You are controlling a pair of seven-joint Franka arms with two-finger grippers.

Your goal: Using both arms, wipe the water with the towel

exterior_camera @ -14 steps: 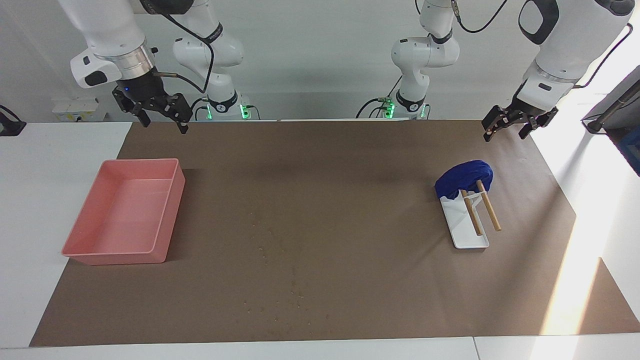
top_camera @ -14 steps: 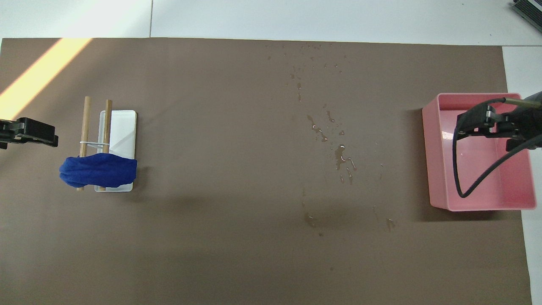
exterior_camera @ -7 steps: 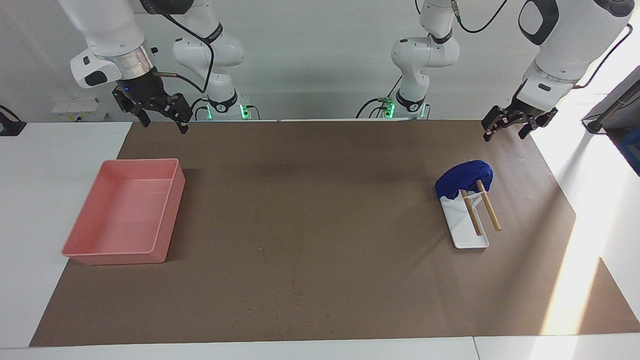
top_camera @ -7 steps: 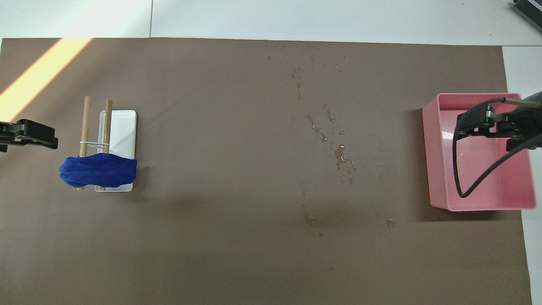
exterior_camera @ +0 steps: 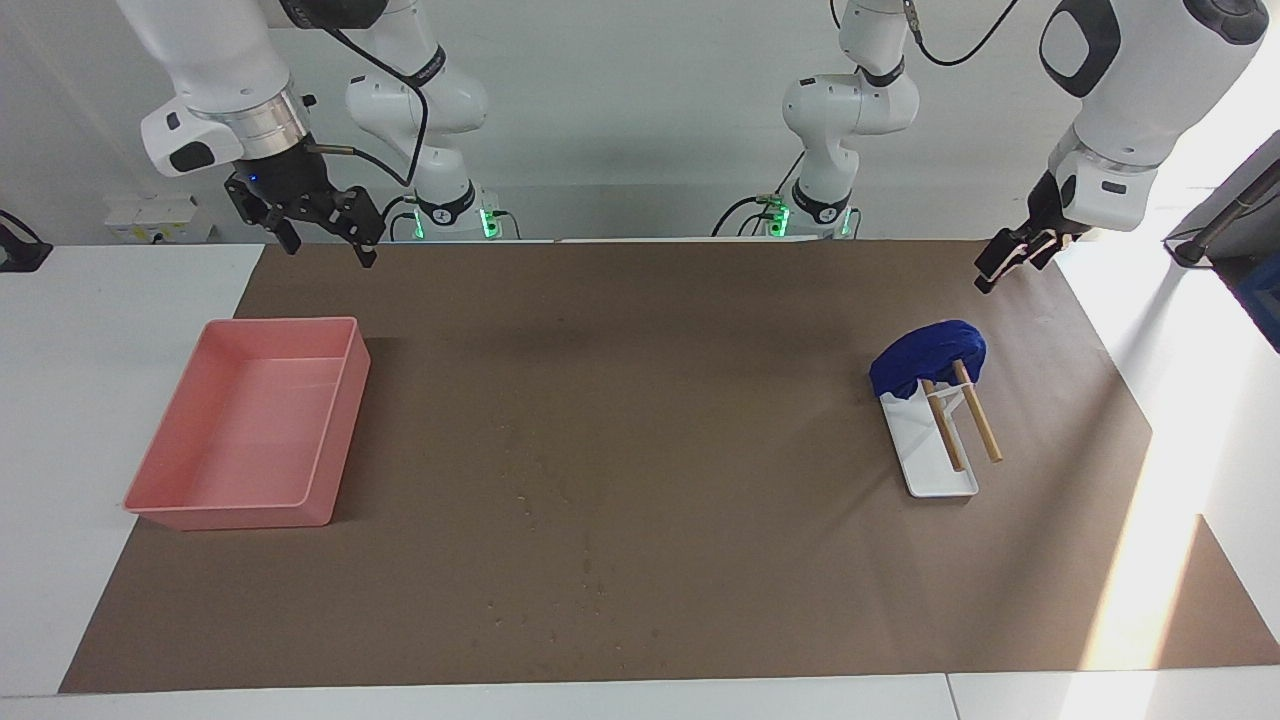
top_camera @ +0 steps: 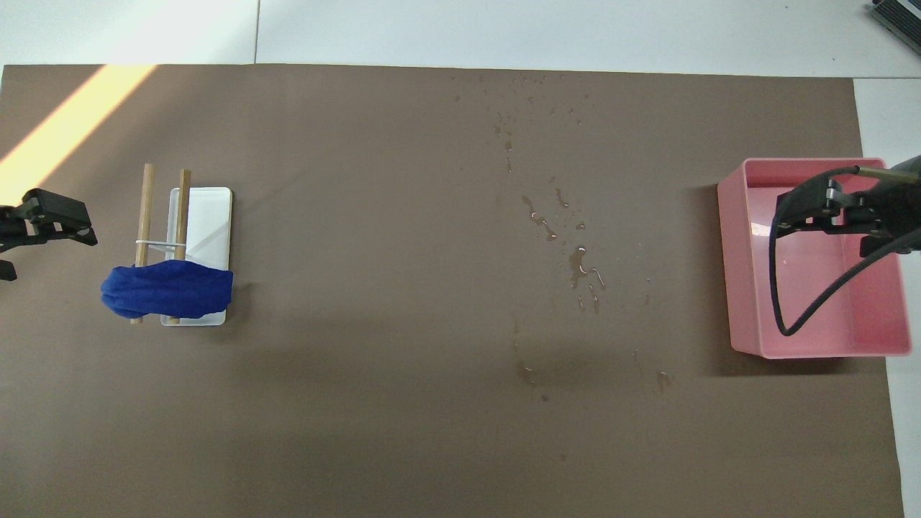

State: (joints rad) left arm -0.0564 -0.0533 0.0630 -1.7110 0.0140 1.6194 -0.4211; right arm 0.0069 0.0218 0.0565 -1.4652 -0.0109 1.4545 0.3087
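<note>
The blue towel (exterior_camera: 930, 358) (top_camera: 167, 291) hangs bunched over the two wooden rods of a white rack (exterior_camera: 942, 462) (top_camera: 205, 223) toward the left arm's end of the brown mat. Water (top_camera: 575, 262) (exterior_camera: 590, 585) lies as scattered small droplets around the mat's middle and out to its edge farthest from the robots. My left gripper (exterior_camera: 1005, 265) (top_camera: 32, 244) hangs open and empty in the air beside the rack, apart from the towel. My right gripper (exterior_camera: 328, 245) (top_camera: 806, 212) hangs open and empty high over the pink tray.
A pink tray (exterior_camera: 335, 420) (top_camera: 734, 288) stands toward the right arm's end of the mat. A black cable (top_camera: 781, 309) loops from the right wrist over the tray. White tabletop borders the mat (exterior_camera: 700, 330).
The left wrist has turned, so its gripper now shows side-on, and it has shifted slightly. The right arm, towel and water have not moved.
</note>
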